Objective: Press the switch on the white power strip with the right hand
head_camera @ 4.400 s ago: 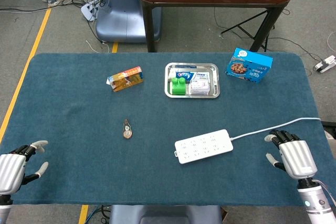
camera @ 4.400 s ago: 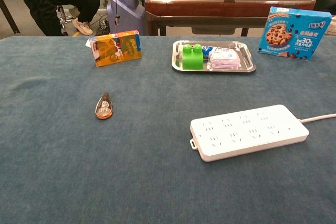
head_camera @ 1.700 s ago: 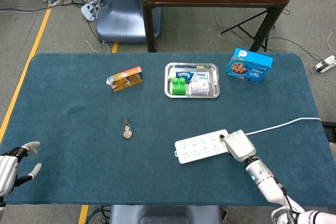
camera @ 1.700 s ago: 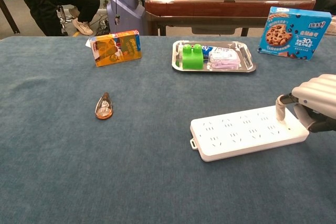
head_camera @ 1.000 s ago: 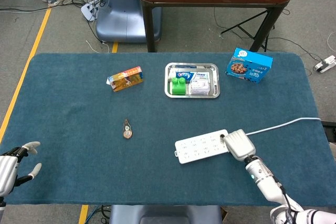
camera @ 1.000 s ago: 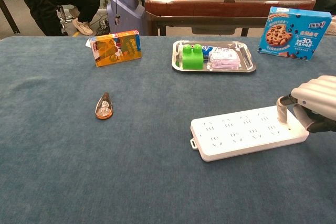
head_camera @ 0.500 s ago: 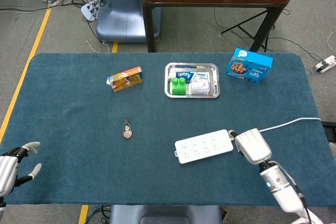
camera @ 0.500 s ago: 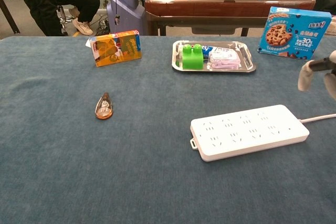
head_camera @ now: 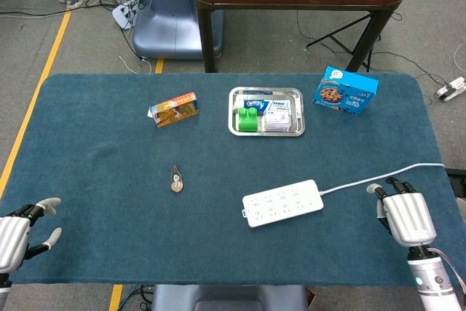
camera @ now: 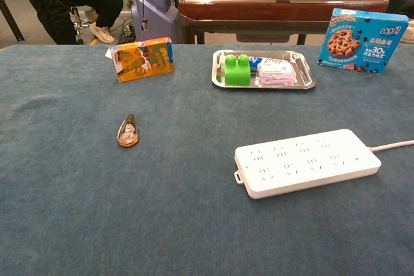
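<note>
Neither robot hand shows in the chest view. In the head view the left robot hand [head_camera: 20, 232] is cut by the left edge, and the right robot hand [head_camera: 406, 216] shows only its back, so its palm is hidden. The white power strip [camera: 307, 161] is whole in both views, but its switch is too small to pick out (its cord [camera: 393, 145] runs off the right edge). The labels in the metal tray [camera: 263, 69] are too small to read.

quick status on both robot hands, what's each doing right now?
Left robot hand: open, holding nothing, at the table's near left edge.
Right robot hand: open, holding nothing, right of the white power strip, not touching it.
</note>
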`<move>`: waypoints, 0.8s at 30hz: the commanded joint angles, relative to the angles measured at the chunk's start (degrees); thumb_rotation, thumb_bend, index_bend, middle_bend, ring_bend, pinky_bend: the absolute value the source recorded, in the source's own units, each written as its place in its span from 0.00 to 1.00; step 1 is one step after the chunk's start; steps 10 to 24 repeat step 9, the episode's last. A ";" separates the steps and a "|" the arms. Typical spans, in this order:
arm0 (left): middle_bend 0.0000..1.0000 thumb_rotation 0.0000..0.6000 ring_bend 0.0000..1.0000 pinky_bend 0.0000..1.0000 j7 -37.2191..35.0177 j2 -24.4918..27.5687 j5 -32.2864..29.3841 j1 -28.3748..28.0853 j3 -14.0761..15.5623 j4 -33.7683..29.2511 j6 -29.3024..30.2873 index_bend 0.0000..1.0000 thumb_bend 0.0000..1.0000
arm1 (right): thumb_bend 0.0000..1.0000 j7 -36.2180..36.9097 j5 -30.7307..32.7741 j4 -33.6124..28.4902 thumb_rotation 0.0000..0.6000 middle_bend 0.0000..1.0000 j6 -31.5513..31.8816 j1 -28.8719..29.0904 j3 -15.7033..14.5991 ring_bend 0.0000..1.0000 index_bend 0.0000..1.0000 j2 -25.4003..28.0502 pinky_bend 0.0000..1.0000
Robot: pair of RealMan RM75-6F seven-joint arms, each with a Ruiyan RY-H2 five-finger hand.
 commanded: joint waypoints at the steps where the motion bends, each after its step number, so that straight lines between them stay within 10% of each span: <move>1: 0.46 1.00 0.43 0.59 0.50 0.07 -0.26 -0.15 0.05 -0.32 -0.45 0.37 0.31 | 0.27 4.16 -0.20 2.25 1.00 0.33 1.25 -1.69 0.10 0.27 0.40 -0.30 0.40; 24: 0.46 1.00 0.44 0.59 1.70 -0.37 -0.42 -0.93 0.14 -0.56 -1.98 0.37 0.31 | 0.27 8.59 -1.25 3.43 1.00 0.31 2.13 -2.74 1.02 0.27 0.40 1.06 0.40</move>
